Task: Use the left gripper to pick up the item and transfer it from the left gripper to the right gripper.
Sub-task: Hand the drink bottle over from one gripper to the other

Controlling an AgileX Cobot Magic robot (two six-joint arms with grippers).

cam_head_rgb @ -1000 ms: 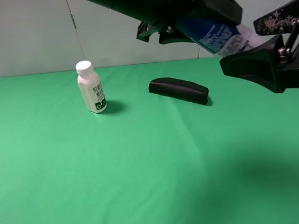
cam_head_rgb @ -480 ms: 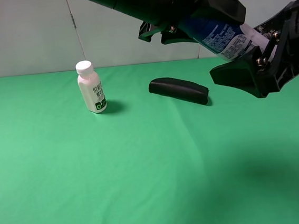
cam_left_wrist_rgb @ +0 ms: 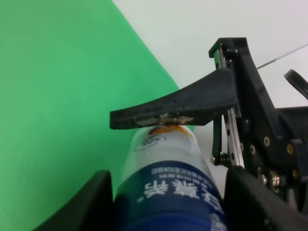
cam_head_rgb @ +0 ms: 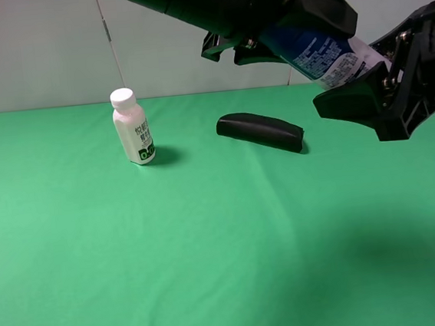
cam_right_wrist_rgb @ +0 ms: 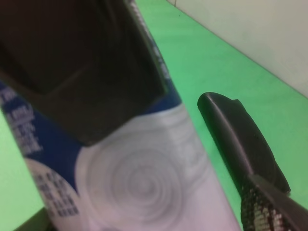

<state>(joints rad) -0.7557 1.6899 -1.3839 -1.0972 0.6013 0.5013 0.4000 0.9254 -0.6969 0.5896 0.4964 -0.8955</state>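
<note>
The blue-and-white bottle [cam_head_rgb: 322, 53] hangs tilted in the air above the green-covered table [cam_head_rgb: 171, 244], its blue upper part clamped between the fingers [cam_left_wrist_rgb: 91, 202] of the left gripper [cam_head_rgb: 282, 37]. Its white lower end pokes out between the two fingers of the right gripper [cam_head_rgb: 355, 69], which straddle it; one scuffed finger [cam_left_wrist_rgb: 168, 108] lies across that end, though whether the pair grips it cannot be told. On the table below, a small white bottle [cam_head_rgb: 132, 127] stands well apart from a long black case [cam_head_rgb: 261, 132].

Near cloth [cam_head_rgb: 212, 271] lies open — white bottle [cam_head_rgb: 133, 129], black case [cam_head_rgb: 261, 132] behind — item [cam_head_rgb: 330, 56] held aloft
</note>
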